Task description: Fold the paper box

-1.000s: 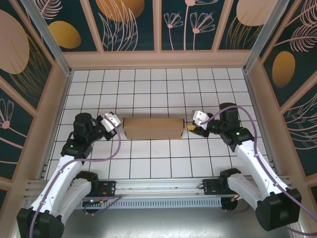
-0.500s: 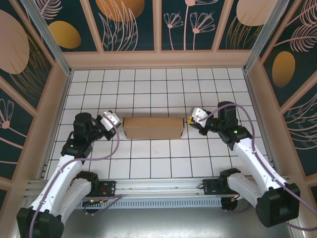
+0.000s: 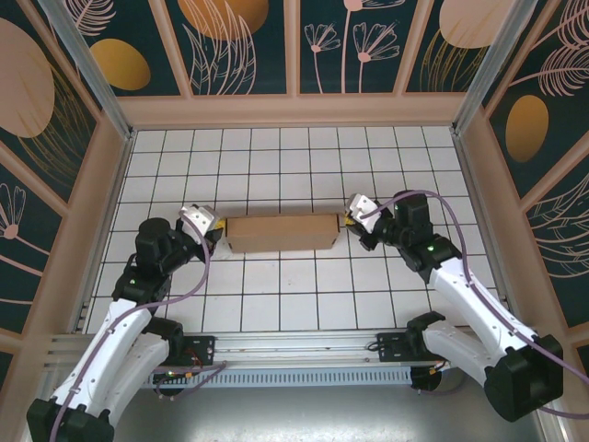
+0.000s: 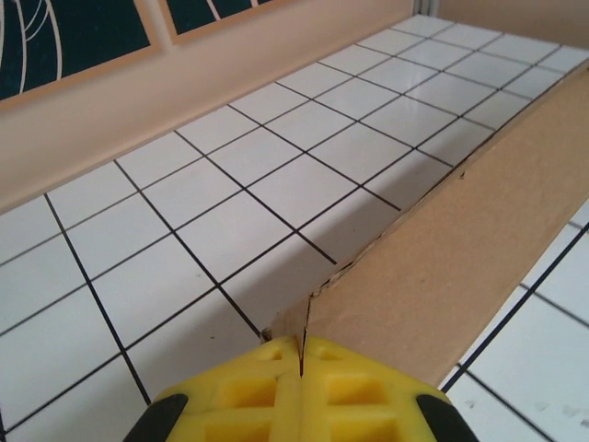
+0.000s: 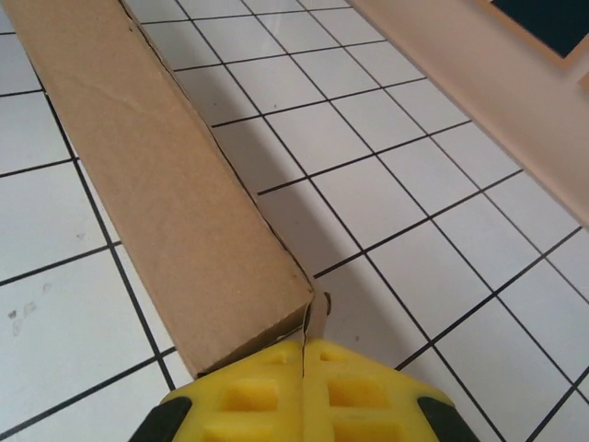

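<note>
The paper box (image 3: pixel 281 234) lies folded long and low near the middle of the tiled table (image 3: pixel 276 157), well clear of its edges. The left gripper (image 3: pixel 218 229) has its yellow fingers (image 4: pixel 248 391) pressed together on the thin card edge at the box's left end. The right gripper (image 3: pixel 346 221) pinches the right end's edge likewise.

White arm links (image 3: pixel 120 343) with black joints (image 3: pixel 153 249), lilac cables (image 3: pixel 199 276) trailing alongside, and yellow gridded pincer pads (image 4: pixel 253 391).

The paper box (image 3: pixel 281 234) is seen in plain brown; the worktop (image 3: pixel 276 166) is tiled white with black lines; the walls (image 3: pixel 322 64) are patterned dark teal with peach leaves
</note>
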Motion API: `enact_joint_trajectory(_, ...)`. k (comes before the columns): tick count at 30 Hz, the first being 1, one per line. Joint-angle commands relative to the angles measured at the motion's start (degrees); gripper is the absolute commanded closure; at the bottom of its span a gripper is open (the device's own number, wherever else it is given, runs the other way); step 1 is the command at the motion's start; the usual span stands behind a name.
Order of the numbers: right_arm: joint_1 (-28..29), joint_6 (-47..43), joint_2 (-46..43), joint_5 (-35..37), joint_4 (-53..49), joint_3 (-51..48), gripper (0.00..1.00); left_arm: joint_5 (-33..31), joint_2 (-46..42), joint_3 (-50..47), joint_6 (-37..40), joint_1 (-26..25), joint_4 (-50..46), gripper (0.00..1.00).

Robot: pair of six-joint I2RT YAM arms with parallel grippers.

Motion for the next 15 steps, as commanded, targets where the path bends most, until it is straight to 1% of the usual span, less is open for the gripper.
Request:
enact_joint_trajectory(1,3.97,6.71,-1.46,2.71,6.95,-1.30,1.00,2.71,-0.39,0.06,-8.81,-2.66,4.35,1.00)
enact_joint_trajectory(4,6.23,8.05,-1.07,7.06,7.84,-1.59,1.00,1.59,0.20,0.78,-14.51,-3.67,4.90,1.00)
enact_joint_trajectory(9,9.61,11.08,-1.11,10.24,9.88,-2.68,1.00,-3.32,2.45,2.60,-24.51,-5.10,4.93,1.00)
enact_joint_trajectory(15,14.04,17.16,-0.69,16.40,11.02,-2.66,1.00,-6.56,4.36,3.27,-32.48,-6.31,3.73,1.00)
